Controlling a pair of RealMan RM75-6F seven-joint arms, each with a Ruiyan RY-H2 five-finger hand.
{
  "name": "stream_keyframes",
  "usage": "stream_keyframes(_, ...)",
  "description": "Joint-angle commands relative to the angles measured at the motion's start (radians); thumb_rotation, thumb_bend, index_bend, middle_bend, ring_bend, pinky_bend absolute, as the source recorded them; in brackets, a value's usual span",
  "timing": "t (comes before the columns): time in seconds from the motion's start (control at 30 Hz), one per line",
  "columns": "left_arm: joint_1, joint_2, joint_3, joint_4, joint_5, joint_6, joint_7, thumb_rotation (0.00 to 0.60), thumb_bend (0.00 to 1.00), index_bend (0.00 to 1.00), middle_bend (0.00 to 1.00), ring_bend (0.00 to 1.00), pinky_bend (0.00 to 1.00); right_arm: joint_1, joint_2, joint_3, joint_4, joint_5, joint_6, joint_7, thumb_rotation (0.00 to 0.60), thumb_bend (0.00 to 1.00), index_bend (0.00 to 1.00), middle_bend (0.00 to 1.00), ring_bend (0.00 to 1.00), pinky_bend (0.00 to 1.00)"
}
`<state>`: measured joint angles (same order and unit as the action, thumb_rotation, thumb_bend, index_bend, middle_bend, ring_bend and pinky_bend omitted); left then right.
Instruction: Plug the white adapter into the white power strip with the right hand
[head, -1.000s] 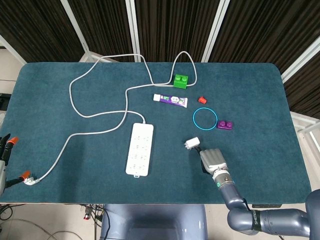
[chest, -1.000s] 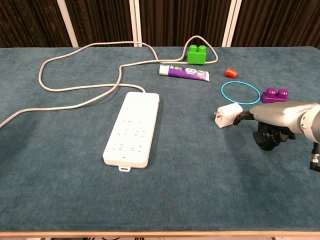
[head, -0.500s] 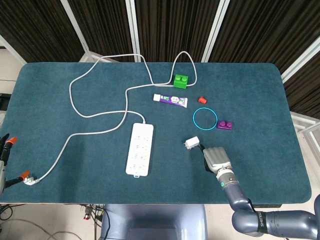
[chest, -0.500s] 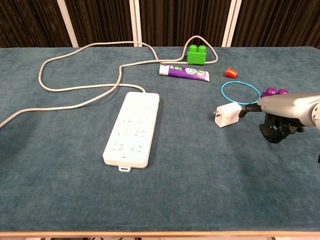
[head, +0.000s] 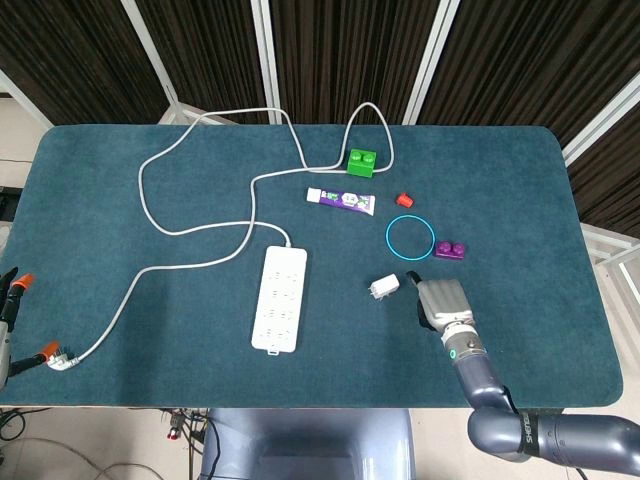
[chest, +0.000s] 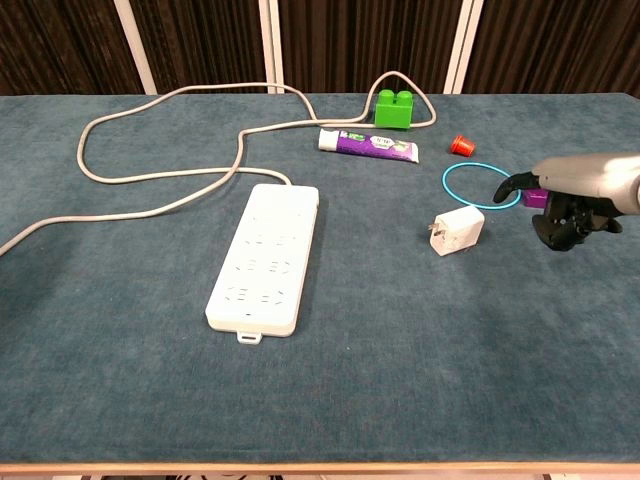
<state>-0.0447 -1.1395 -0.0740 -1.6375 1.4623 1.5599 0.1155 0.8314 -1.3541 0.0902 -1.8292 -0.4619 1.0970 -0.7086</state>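
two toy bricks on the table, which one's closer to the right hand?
The purple brick, just beyond the right hand beside the blue ring. The green brick sits far back inside the cable loop.

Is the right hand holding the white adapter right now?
No. In the chest view the white adapter lies on the table, with a clear gap between it and the right hand.

Looks like a robot test lab: teal felt-covered table (head: 100, 200) w/ scattered props, black curtains (head: 200, 50) on white frames behind.
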Motion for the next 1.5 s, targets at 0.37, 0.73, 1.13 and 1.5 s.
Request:
stream_keyframes(0.37,0.000,-0.001,-0.002,0.001,-0.005,-0.001,0.001,0.600,0.10,0.12,0.00,0.00,0.00,0.038,-0.025,0.009,0.064,0.067,-0.045,-0.016,0.600,0.82,0.15,0.83,0.87,0.80)
stream_keyframes(0.73,-0.001,-0.001,-0.003,0.001,-0.004,-0.002,0.000,0.600,0.10,0.12,0.00,0.00,0.00,0.045,-0.042,-0.004,0.042,0.055,-0.031,-0.023,0.600,0.82,0.15,0.83,0.87,0.80)
stream_keyframes(1.13,-0.001,0.001,-0.003,0.001,-0.004,-0.003,-0.003,0.600,0.10,0.12,0.00,0.00,0.00,0.054,-0.035,-0.002,0.001,0.040,-0.029,-0.018,0.600,0.82,0.15,0.83,0.87,0.80)
stream_keyframes(1.5,-0.001,0.000,-0.002,0.000,-0.004,-0.004,0.000,0.600,0.10,0.12,0.00,0.00,0.00,0.060,-0.019,-0.003,-0.053,0.008,-0.011,-0.017,0.600,0.82,0.15,0.83,0.87,0.80)
